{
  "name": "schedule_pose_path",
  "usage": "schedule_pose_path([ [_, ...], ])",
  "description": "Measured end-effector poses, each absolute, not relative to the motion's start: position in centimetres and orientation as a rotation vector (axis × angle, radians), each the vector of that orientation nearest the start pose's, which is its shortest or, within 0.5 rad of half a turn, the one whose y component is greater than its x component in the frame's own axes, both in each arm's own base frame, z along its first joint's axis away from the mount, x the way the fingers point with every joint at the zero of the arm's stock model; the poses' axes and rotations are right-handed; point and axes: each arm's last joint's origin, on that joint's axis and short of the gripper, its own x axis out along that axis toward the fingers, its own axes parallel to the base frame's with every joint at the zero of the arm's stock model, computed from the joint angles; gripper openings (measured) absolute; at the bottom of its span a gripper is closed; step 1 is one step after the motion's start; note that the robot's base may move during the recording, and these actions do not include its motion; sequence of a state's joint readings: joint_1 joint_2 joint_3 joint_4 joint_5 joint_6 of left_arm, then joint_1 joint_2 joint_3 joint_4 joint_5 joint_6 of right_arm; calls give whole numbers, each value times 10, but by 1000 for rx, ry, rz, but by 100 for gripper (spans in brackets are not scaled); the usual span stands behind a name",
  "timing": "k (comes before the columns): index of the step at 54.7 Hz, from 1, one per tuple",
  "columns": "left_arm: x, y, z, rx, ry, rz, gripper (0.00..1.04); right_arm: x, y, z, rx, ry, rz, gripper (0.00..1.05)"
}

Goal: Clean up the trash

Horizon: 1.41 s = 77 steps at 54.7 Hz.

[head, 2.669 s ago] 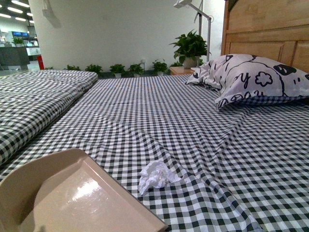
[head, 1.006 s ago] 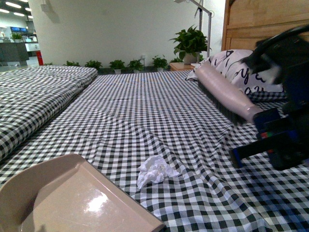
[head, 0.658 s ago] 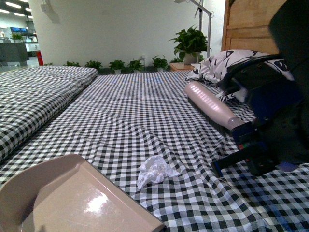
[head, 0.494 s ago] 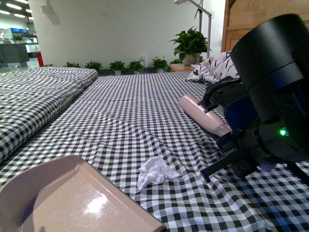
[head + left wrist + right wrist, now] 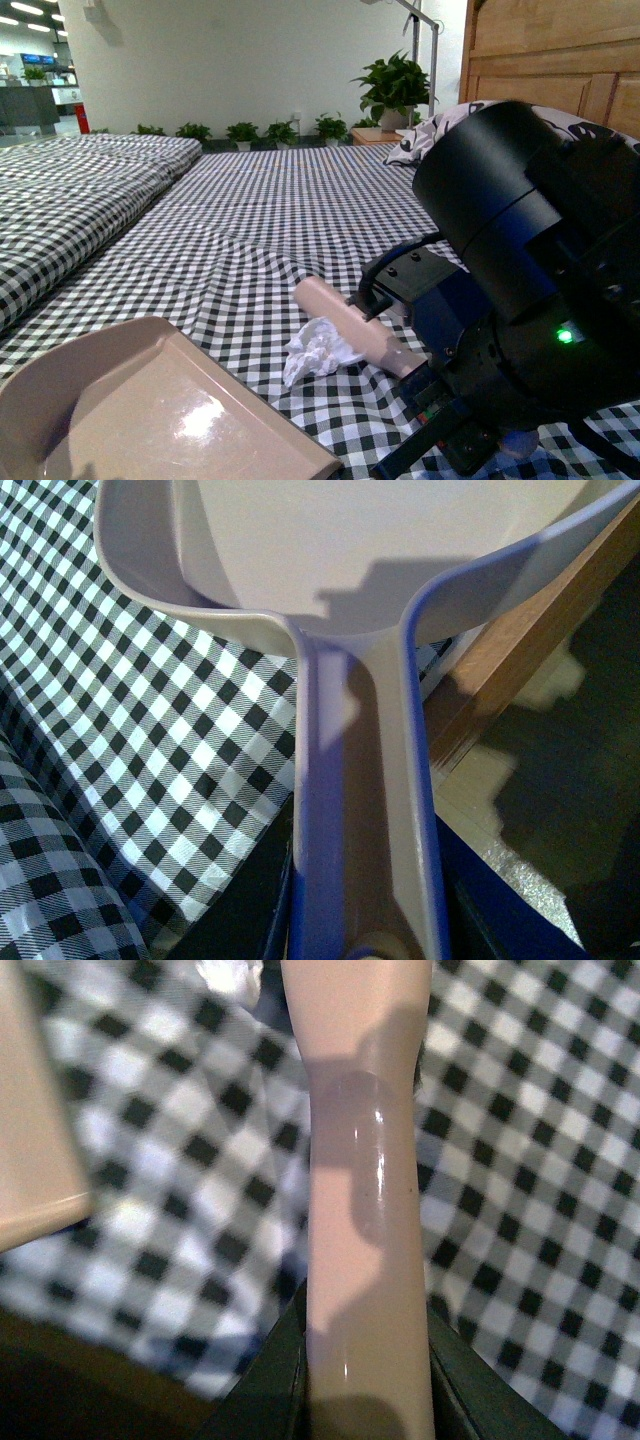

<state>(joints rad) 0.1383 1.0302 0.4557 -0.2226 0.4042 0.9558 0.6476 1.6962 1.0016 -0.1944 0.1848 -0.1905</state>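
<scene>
Now that your right gripper (image 5: 365, 1380), clamped on the brush (image 5: 352, 325), has dropped beside the tissue (image 5: 318, 350), sweep low toward the dustpan (image 5: 150, 410) your left gripper (image 5: 360, 935) holds.

I see the trash (image 5: 318, 350): one small crumpled wad of white tissue, creased and irregular, lying loose on the checked bedsheet (image 5: 250, 230). It sits just beside the near edge of the beige dustpan (image 5: 150, 410), with the pale brush (image 5: 350, 322) touching its far side.
</scene>
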Motion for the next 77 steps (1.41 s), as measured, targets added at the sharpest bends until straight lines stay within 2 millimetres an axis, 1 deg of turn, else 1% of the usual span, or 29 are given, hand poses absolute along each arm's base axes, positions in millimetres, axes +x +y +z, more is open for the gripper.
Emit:
schedule_pose_path([
  [4,188,15,180,688,579,-589,27,253,198,196,-511,812,639,20],
  [6,188,15,180,688,579,-589,27,240,193,207,-489,827,707,20],
  [10,188,15,180,688,579,-589,27,224,182,226,-459,829,776,20],
  [11,188,15,179,688,580,-589,27,220,178,233,-448,822,788,20],
  [14,188,15,180,688,579,-589,27,215,167,247,-418,801,794,20],
  [17,188,15,180,688,580,-588,27,214,159,257,-393,783,789,20],
  [22,188,15,179,688,580,-588,27,220,144,271,-355,729,731,20],
  [29,188,15,180,688,579,-588,27,234,130,276,-320,663,634,20],
  [36,188,15,179,688,580,-589,27,246,116,280,-249,541,522,20],
  [44,188,15,179,688,580,-588,27,247,97,279,-136,434,437,20],
  [48,188,14,177,661,539,-525,27,243,88,278,-97,399,427,20],
  [50,187,14,175,614,517,-472,27,240,83,277,-79,387,434,20],
  [58,187,14,187,416,457,-357,27,231,68,277,-35,371,450,20],
  [63,183,14,195,311,436,-315,27,221,51,285,9,332,456,20],
  [71,178,14,206,313,360,-231,27,203,30,299,55,243,440,20],
  [77,171,10,215,347,275,-164,27,189,16,301,77,196,405,20],
])
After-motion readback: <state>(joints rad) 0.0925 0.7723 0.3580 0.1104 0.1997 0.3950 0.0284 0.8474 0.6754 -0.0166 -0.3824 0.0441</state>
